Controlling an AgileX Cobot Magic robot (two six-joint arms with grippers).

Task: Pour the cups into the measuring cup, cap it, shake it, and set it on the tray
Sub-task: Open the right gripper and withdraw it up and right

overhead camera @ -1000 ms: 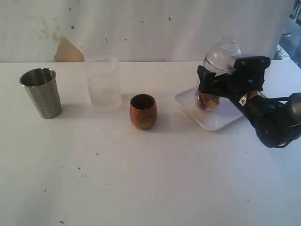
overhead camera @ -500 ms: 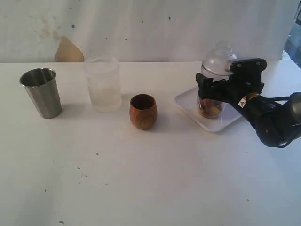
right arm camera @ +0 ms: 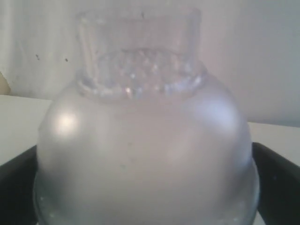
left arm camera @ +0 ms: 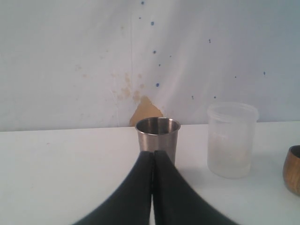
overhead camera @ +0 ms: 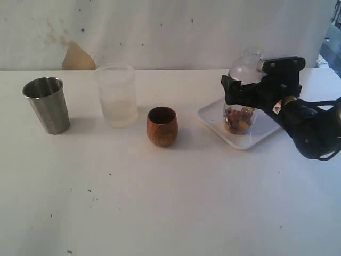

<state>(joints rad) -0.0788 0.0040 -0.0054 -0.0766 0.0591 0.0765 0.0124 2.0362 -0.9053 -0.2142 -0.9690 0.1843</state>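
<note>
left gripper (left arm camera: 152, 154) pressed together, facing steel tumbler (left arm camera: 158, 133); right gripper (overhead camera: 236, 89) straddles capped measuring cup (overhead camera: 240, 120) on tray (overhead camera: 211, 114); clamped or loose, can't tell

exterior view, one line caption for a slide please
Capped measuring cup on the tray, right fingers flanking it; steel cup, frosted cup and wooden cup stand apart.

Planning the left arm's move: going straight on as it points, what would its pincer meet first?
Probably the tapered stainless-steel tumbler, standing directly ahead of the shut left pincer; depth is unclear.
</note>
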